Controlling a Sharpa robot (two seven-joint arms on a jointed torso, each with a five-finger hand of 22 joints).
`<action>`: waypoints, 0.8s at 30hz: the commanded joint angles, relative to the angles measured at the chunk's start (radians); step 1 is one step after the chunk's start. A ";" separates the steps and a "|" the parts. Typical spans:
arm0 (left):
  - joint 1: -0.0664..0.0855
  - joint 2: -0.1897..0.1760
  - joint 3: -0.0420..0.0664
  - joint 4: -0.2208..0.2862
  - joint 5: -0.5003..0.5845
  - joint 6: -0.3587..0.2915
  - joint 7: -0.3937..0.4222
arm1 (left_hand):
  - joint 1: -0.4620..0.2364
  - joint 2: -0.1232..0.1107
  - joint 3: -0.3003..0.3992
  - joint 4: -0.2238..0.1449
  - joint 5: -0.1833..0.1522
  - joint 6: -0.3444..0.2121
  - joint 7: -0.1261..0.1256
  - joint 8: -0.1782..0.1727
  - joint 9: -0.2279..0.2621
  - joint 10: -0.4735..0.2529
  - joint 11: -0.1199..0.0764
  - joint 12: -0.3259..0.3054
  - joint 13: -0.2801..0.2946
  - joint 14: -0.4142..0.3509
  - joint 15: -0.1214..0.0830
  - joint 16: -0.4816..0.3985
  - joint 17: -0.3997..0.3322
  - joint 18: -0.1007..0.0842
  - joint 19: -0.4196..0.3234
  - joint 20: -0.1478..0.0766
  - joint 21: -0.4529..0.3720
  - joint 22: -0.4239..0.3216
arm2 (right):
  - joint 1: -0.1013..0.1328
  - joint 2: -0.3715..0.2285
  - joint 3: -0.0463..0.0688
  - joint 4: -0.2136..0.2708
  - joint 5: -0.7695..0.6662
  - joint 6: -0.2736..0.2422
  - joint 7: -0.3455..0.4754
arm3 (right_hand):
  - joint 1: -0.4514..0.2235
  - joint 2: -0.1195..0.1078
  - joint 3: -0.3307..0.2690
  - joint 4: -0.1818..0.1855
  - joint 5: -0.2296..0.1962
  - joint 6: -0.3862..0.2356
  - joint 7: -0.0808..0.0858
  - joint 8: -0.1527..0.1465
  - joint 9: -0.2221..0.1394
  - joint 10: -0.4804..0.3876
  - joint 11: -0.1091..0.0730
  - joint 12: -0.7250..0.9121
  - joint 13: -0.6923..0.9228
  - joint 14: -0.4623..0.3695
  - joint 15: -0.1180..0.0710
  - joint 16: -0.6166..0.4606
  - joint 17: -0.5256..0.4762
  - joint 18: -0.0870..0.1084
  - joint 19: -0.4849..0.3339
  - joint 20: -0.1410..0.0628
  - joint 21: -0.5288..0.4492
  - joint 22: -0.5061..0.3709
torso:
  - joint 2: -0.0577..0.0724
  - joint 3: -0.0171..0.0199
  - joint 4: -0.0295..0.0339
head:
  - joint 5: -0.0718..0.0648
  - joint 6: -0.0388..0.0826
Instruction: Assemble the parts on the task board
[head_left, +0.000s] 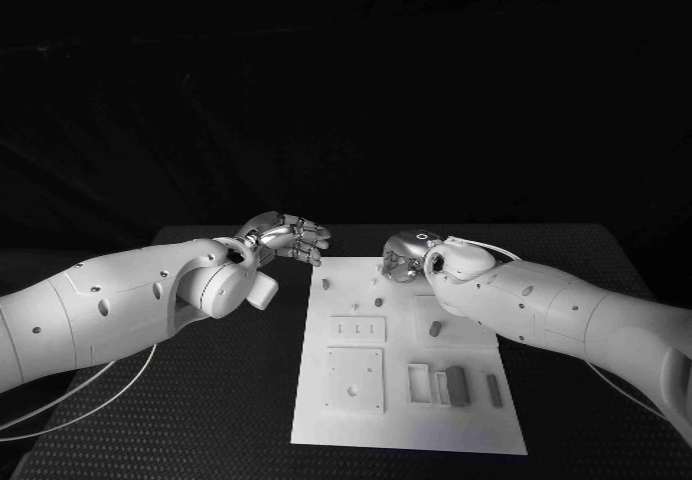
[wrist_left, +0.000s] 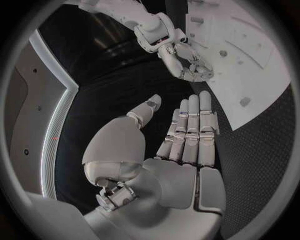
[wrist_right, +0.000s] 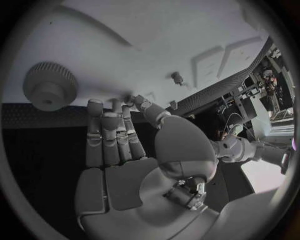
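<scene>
the task board (head_left: 411, 420) lay in the middle of the bench (head_left: 188, 400), grey parts (head_left: 456, 385) resting on it. the right hand (head_left: 408, 256) reached over its far edge beside a gear (wrist_right: 50, 86), fingers apart, holding nothing, apparently positioned to collect it. the left hand (head_left: 286, 240) hovered just off the board's far left corner, fingers extended and empty, seemingly on standby.

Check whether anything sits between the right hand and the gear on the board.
Nothing visible does. The gear lies on the board just beyond the right hand's fingertips, with only bare white plate between them. The small pegs stand off to the thumb's side, outside that path.
</scene>
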 joint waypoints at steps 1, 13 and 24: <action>0.003 0.001 0.001 0.004 -0.004 0.011 0.005 | 0.001 -0.007 -0.002 0.005 -0.002 -0.007 0.032 -0.005 0.000 0.002 0.007 -0.004 0.001 0.001 0.003 -0.004 0.002 0.010 -0.007 -0.002 -0.006 0.002 | -0.006 0.003 -0.003 0.002 0.000 0.049 0.014 | -0.001 0.015 0.004 -0.005 0.004 0.010 -0.001 0.005 0.000 0.004 0.000 0.005 0.002 -0.008 0.000 0.005 0.000 0.068 -0.005 0.000 0.006 0.022 | 0.001 0.0003 -0.0003 | 0.000 0.000; 0.005 0.001 0.001 0.004 -0.004 0.013 0.004 | 0.002 -0.007 -0.002 0.005 -0.002 -0.007 0.032 -0.005 0.000 0.002 0.007 -0.005 0.002 0.001 0.003 -0.005 0.003 0.010 -0.007 -0.002 -0.006 0.002 | -0.006 -0.009 -0.003 0.004 -0.006 0.015 0.002 | -0.003 0.072 0.025 -0.011 0.005 0.032 -0.011 0.017 0.003 0.015 -0.007 0.016 0.029 -0.005 -0.007 0.014 -0.002 0.068 -0.004 -0.001 0.016 0.022 | 0.000 -0.0006 -0.0011 | 0.000 -0.002; 0.005 0.004 0.001 -0.007 -0.004 0.014 0.005 | 0.002 -0.007 -0.002 0.005 -0.002 -0.007 0.033 -0.006 0.000 0.002 0.007 -0.006 0.002 0.002 0.003 -0.007 0.004 0.010 -0.007 -0.002 -0.006 0.002 | 0.011 -0.045 -0.002 0.060 -0.022 -0.009 -0.017 | -0.005 0.073 0.032 -0.013 0.005 0.039 -0.014 0.022 0.006 0.021 -0.010 0.020 0.037 0.001 -0.011 0.017 -0.003 0.068 0.002 -0.004 0.023 0.022 | 0.000 -0.0010 -0.0022 | 0.000 0.001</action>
